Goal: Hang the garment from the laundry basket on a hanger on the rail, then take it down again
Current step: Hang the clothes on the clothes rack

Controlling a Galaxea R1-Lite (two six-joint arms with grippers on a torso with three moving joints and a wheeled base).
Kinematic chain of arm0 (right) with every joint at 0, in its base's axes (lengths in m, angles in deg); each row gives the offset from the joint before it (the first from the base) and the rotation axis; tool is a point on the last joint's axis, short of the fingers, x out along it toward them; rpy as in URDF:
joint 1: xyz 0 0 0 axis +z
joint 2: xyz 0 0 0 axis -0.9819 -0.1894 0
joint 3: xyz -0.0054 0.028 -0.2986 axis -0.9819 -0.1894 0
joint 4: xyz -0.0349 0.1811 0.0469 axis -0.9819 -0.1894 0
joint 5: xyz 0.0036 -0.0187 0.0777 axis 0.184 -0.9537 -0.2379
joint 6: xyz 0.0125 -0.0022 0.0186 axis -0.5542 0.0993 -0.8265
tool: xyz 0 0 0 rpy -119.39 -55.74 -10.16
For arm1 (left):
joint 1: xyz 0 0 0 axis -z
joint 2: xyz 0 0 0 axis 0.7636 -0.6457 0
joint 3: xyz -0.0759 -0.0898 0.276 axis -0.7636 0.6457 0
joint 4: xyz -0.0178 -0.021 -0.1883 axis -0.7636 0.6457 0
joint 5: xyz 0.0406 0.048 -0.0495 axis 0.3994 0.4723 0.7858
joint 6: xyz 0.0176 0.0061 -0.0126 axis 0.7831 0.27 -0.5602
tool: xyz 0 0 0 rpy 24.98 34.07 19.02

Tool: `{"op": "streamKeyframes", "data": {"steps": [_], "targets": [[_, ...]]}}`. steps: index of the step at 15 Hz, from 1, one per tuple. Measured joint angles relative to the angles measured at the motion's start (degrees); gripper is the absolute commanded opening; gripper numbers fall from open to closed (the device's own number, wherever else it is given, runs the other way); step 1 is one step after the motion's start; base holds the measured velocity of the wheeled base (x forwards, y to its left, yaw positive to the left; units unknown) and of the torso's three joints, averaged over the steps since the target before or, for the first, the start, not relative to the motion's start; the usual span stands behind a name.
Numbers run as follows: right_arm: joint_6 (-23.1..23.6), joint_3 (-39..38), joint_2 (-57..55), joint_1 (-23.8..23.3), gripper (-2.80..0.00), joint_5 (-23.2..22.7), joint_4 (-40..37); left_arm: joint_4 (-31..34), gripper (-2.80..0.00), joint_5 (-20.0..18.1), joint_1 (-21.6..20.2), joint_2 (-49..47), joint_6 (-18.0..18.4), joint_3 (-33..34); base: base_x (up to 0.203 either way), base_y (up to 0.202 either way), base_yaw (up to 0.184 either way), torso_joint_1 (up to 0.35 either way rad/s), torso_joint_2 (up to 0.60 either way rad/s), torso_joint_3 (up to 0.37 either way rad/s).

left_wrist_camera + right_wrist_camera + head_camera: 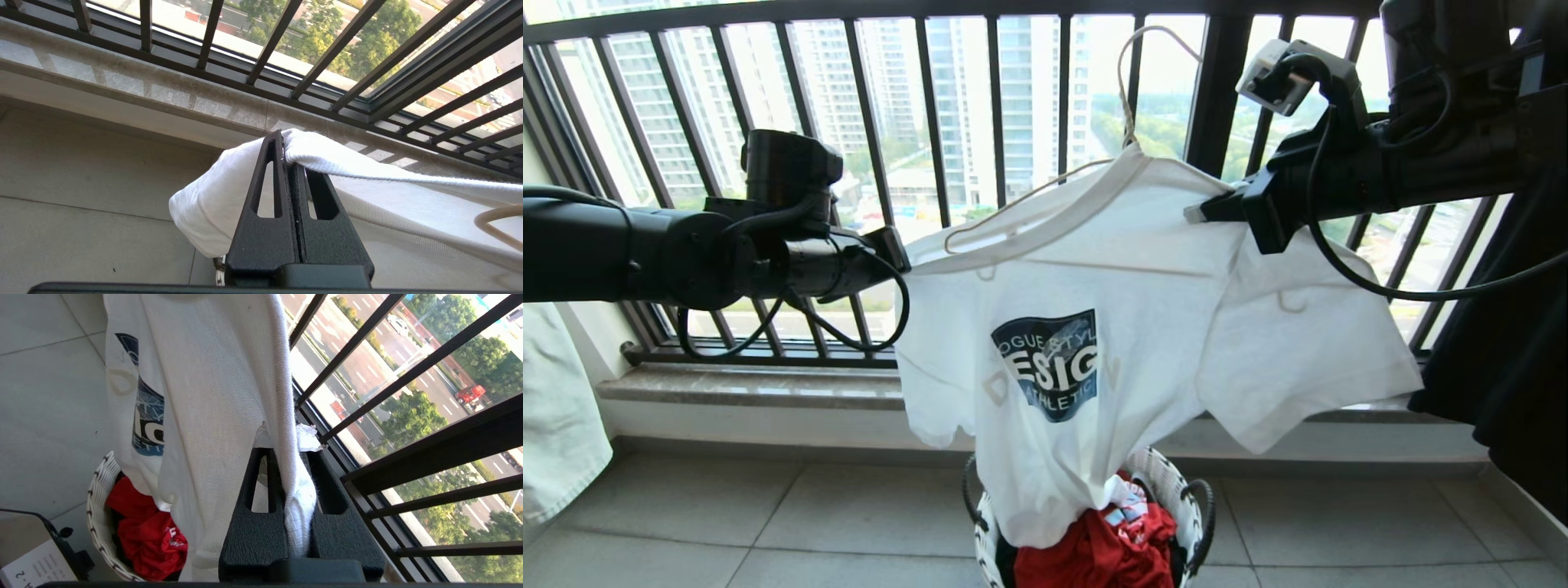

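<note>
One white T-shirt [1094, 343] on one cream hanger [1131, 122] is stretched between two grippers: the left gripper [900, 249] and right gripper [1205, 214] each pinch a shoulder. Its hem dips into the one basket [1176, 490] below, near the window bars [931, 122]; bare floor [768, 523] lies left.

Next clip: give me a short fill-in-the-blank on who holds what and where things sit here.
1. Both grippers are shut on the ____ T-shirt.
2. The left gripper and right gripper hold it above the woven ____.
3. The cloth lying in the laundry basket is ____.
4. The cream hanger sits at the shirt's ____.

Missing: white; basket; red; neck
</note>
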Motion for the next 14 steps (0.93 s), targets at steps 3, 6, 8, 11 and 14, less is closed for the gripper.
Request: {"op": "streamKeyframes", "data": {"steps": [3,6,8,11,14], "targets": [[1.5,-1.5,-1.9,0.4,-2.80,-0.2,0.0,0.4,-2.80,0.0,0.0,1.6,0.0,0.0,0.000,0.000,0.000,0.000,0.00,0.000],[0.5,-2.1,-4.6,1.6,-2.80,-0.1,2.4,7.2,-2.80,0.0,2.6,5.4,-0.2,-0.7,0.000,0.000,0.000,0.000,0.00,0.000],[-3.5,-2.3,-5.8,2.7,-2.80,-0.1,4.2,10.9,-2.80,-0.1,5.3,7.7,-0.4,-1.3,0.000,0.000,0.000,0.000,0.00,0.000],[-7.2,-3.3,-6.4,3.7,-2.80,-0.2,4.5,12.1,-2.80,0.2,7.4,7.9,-0.2,-4.3,0.000,0.000,0.000,0.000,0.00,0.000],[-9.9,-6.9,-5.9,4.0,-2.80,-0.4,7.8,16.1,-2.80,0.3,8.1,6.3,0.9,-11.4,0.000,0.000,0.000,0.000,0.00,0.000]]}}
